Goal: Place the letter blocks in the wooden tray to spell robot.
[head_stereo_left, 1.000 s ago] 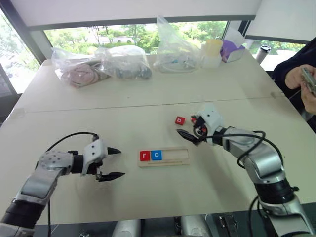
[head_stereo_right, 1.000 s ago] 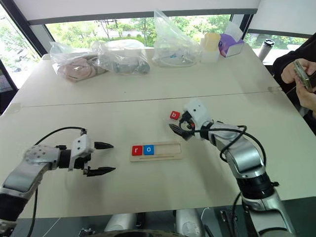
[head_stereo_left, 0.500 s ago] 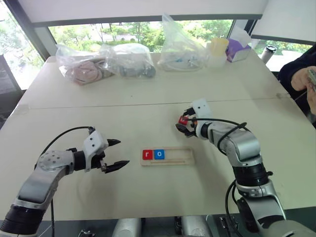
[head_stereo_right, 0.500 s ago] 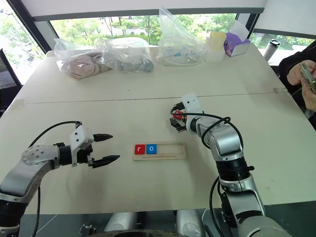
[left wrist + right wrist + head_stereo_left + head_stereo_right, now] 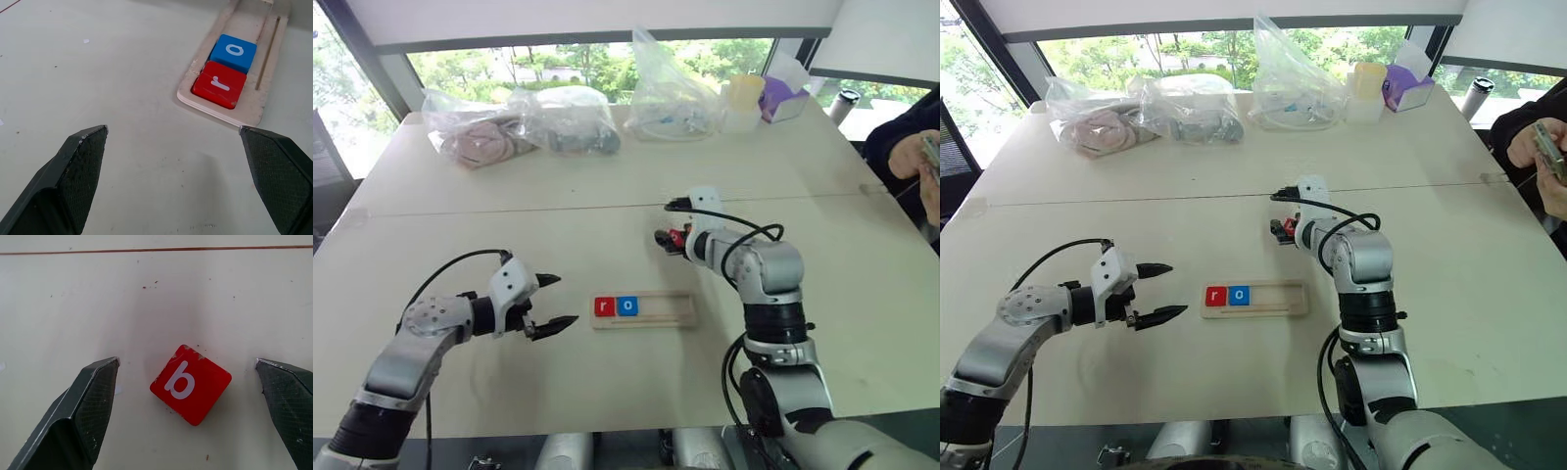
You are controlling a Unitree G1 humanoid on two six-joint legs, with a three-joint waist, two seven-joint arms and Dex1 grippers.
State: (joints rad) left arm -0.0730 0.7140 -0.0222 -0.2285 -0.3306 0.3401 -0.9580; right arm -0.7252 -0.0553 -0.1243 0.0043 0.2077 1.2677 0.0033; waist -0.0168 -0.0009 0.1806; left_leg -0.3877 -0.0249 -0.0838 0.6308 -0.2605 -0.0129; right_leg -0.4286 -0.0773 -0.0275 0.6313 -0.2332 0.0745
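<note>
The wooden tray lies at mid-table with a red "r" block and a blue "o" block side by side at its left end. A red "b" block rests flat on the table beyond the tray's right part. My right gripper is open and hovers at this block, one finger on each side without touching it. My left gripper is open and empty, a short way left of the tray and pointing at it. The left wrist view shows the "r" and "o" in the tray.
Three clear plastic bags lie along the table's far side, with a yellow cup and a purple box beside them. A person's hands hold a phone at the right edge.
My right gripper has rolled at the wrist and closed in on the "b" block, now straddling it. The left gripper has drifted slightly toward the tray. The camera view has shifted.
</note>
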